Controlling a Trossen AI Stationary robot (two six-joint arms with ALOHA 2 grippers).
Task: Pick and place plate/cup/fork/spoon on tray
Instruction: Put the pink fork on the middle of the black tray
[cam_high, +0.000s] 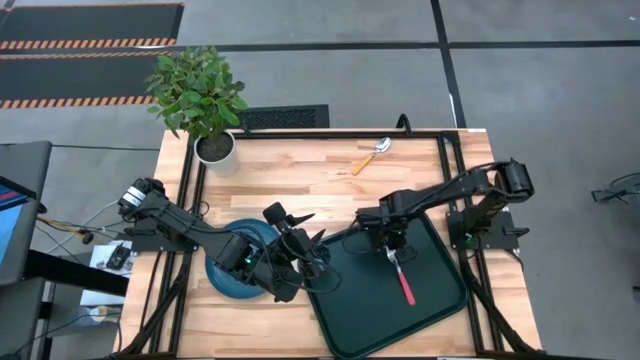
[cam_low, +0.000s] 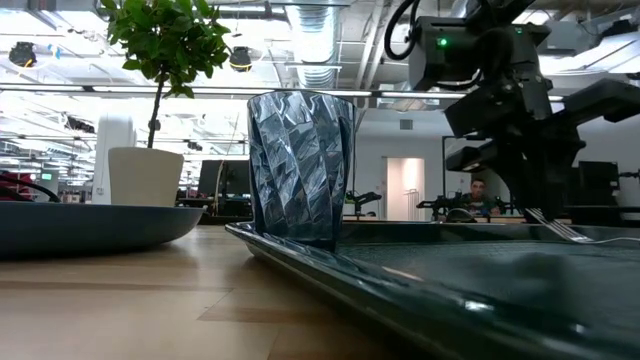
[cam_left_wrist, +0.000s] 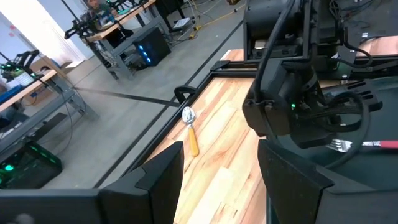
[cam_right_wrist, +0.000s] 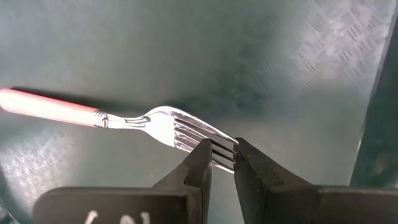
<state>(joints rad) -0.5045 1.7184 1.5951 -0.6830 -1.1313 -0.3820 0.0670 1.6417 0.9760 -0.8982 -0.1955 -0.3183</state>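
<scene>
Green tray (cam_high: 440, 300) at lower right of the high view carried cup (cam_low: 300, 165) and red-handled fork (cam_high: 401, 276). Teal plate (cam_high: 222, 280) sat on the surface (cam_high: 300, 180) at lower left, orange-handled spoon (cam_high: 371, 156) at upper centre; both left to place. Right hand (cam_right_wrist: 222, 163) narrowly parted astride the fork's tines; left hand (cam_left_wrist: 221, 171) apart, empty.

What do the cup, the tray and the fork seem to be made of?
The cup: probably see-through plastic, possibly glass; grey-blue, faceted, glossy, with the room showing through it.
The tray: likely dark green plastic, semi-matte, with a fine embossed tread pattern on its floor.
The fork: a shiny silver head, apparently metal, reflecting light; a smooth pink-red handle, probably plastic.
</scene>
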